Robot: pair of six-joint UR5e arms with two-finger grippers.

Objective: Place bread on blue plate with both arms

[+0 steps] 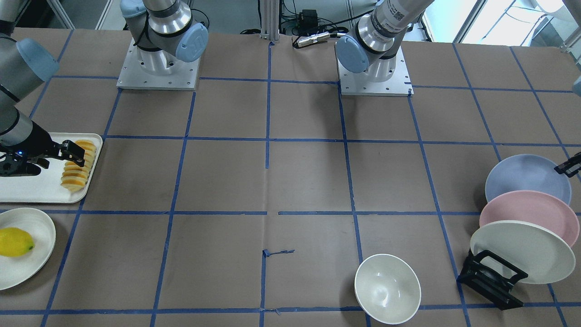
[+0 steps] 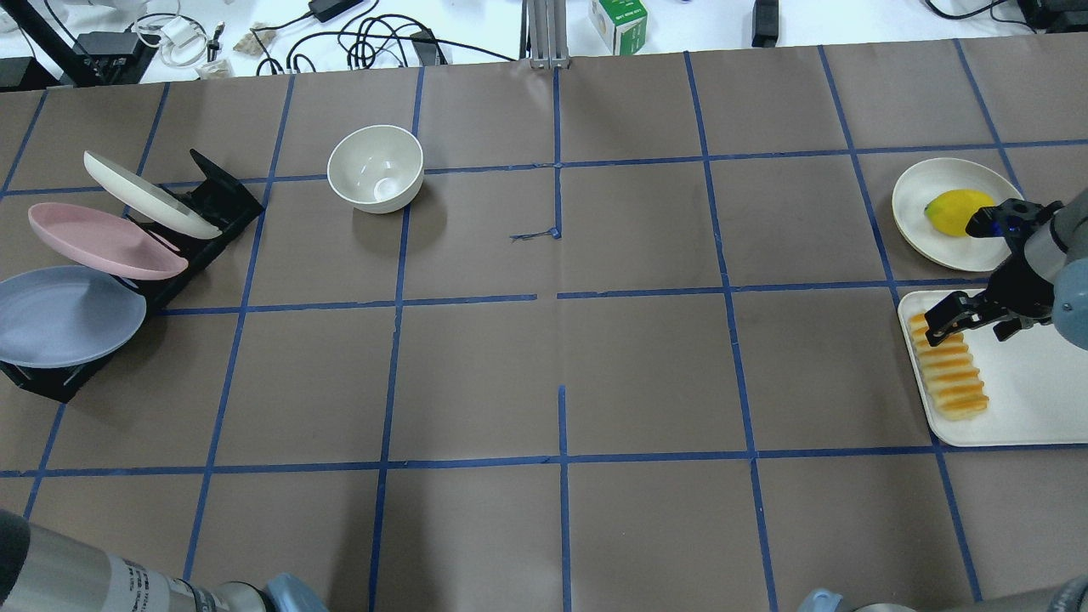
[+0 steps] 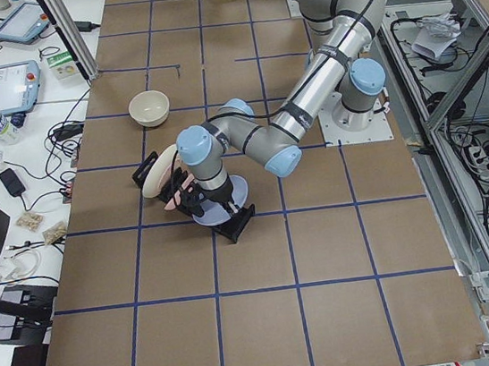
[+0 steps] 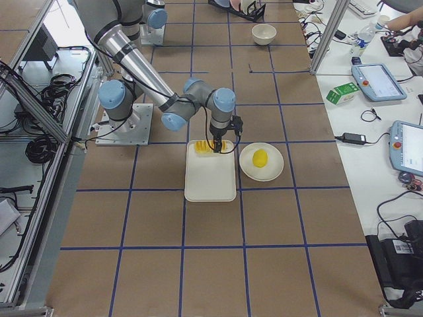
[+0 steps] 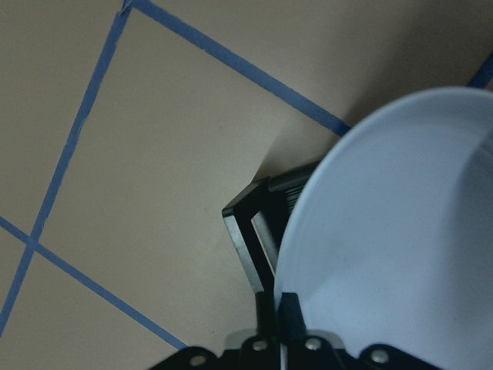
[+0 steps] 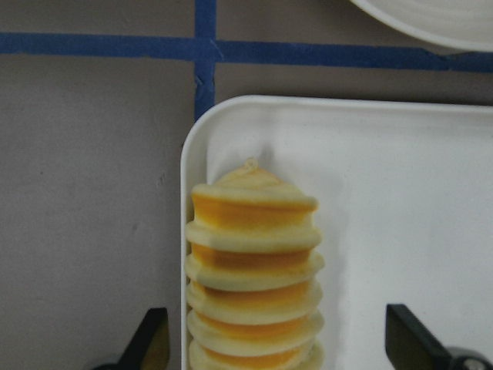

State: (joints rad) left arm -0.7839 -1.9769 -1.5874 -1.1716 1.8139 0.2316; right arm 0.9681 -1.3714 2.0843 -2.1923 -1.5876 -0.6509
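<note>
Noted right claw (image 6: 281, 343) spread wide astride bread (image 6: 253, 254) on tray (image 6: 400, 193), left claw (image 5: 277, 308) clamped on blue plate (image 5: 400, 231) rim. Judged bread light, stiff, ridged; best gripped across mid-loaf flanks.

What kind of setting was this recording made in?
Most likely a robotics lab workcell: two arms bolted to a table gridded in blue tape, teach pendants and cables on the side bench, and toy bread and lemon as props.

No words or numbers legible. Sticker (image 1: 396, 13) on arm segment: QR-style code, print too small. Green-white carton (image 2: 618, 22) beyond bench: printing unreadable. Joint cap (image 1: 192, 42): logo indistinct.
</note>
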